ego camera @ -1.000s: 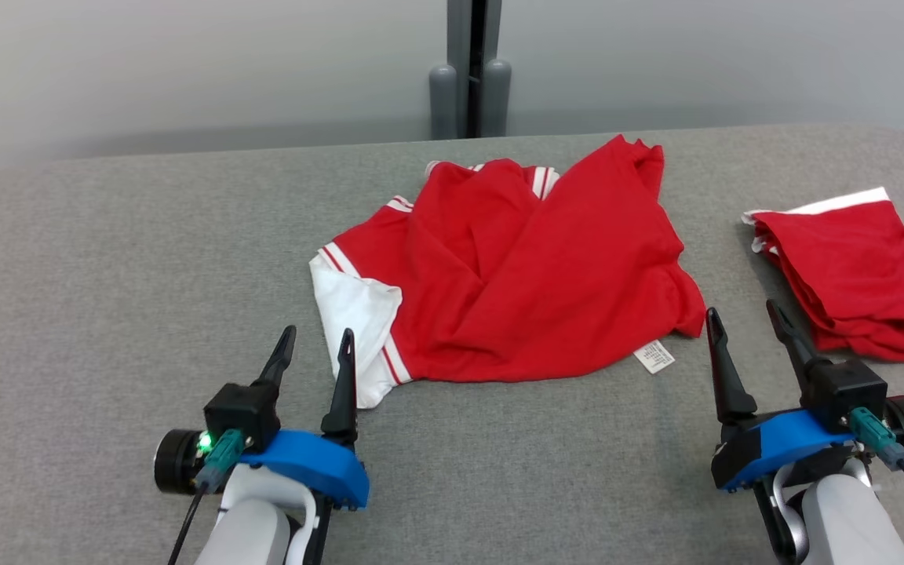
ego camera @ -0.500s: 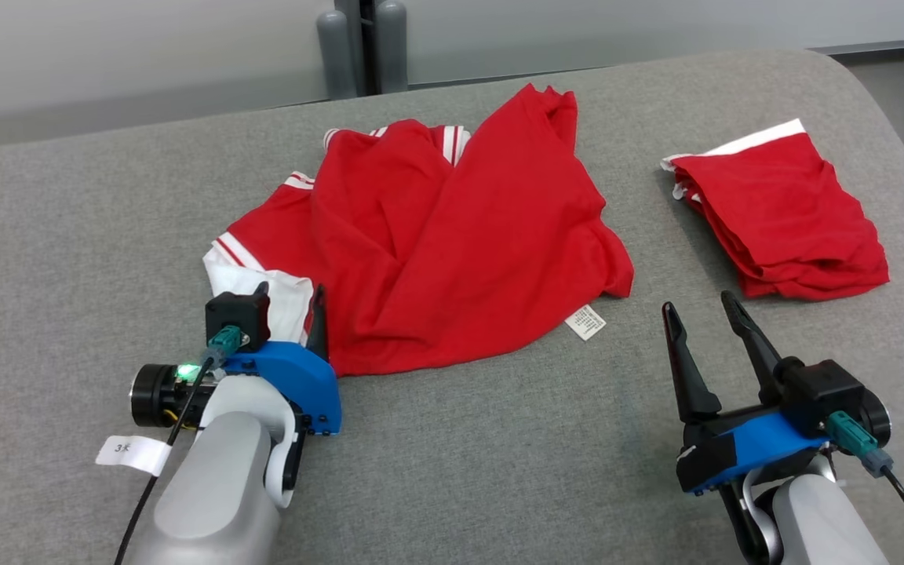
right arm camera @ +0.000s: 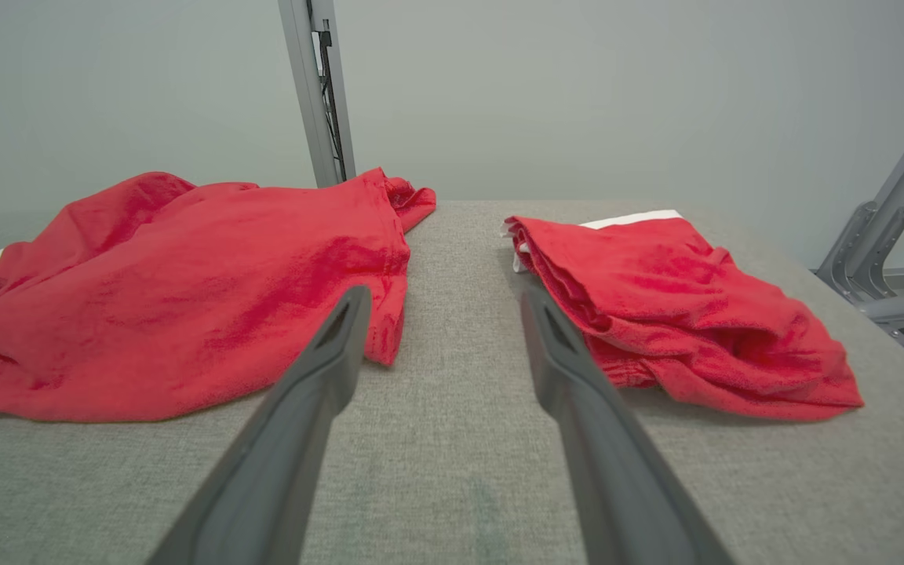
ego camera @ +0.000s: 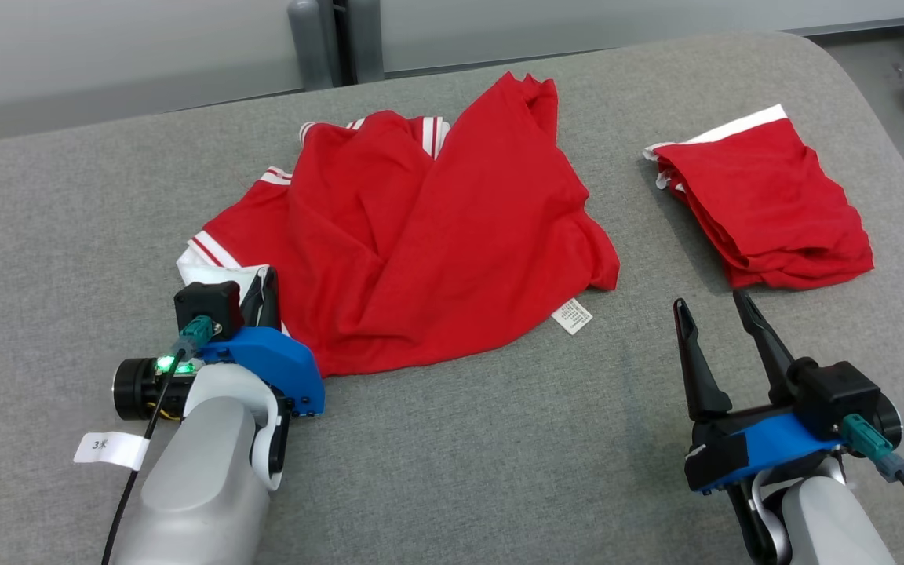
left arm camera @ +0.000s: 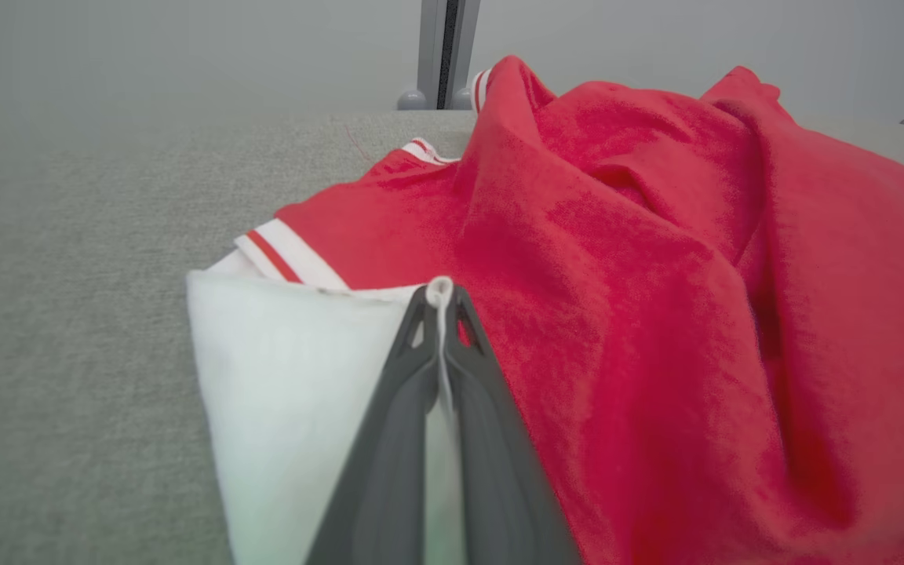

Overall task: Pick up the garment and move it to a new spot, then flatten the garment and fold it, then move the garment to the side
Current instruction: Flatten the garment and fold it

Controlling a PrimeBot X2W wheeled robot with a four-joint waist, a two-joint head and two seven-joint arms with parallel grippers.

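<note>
A crumpled red garment (ego camera: pixel 436 235) with white, red-striped sleeves lies in the middle of the grey table (ego camera: pixel 67 235). My left gripper (ego camera: pixel 264 286) is shut on its white sleeve at the garment's near left corner. In the left wrist view the two fingers (left arm camera: pixel 389 439) press together with a white fold of the garment (left arm camera: pixel 656 314) pinched at their tips. My right gripper (ego camera: pixel 711 302) stands open above bare table, to the right of the garment's near right corner. In the right wrist view its fingers (right arm camera: pixel 318 377) stay wide apart, with the garment (right arm camera: pixel 185 290) at left.
A second red garment (ego camera: pixel 766 208), folded, with a white band, lies at the table's right side; the right wrist view also has it (right arm camera: pixel 679 306). A white label (ego camera: pixel 572 316) sticks out from the crumpled garment's near edge. Grey posts (ego camera: pixel 318 39) rise behind the table, whose right edge curves away.
My left gripper moved forward onto the white sleeve and shut on it. The camera turned, so the whole scene has shifted left. The right gripper stayed open.
</note>
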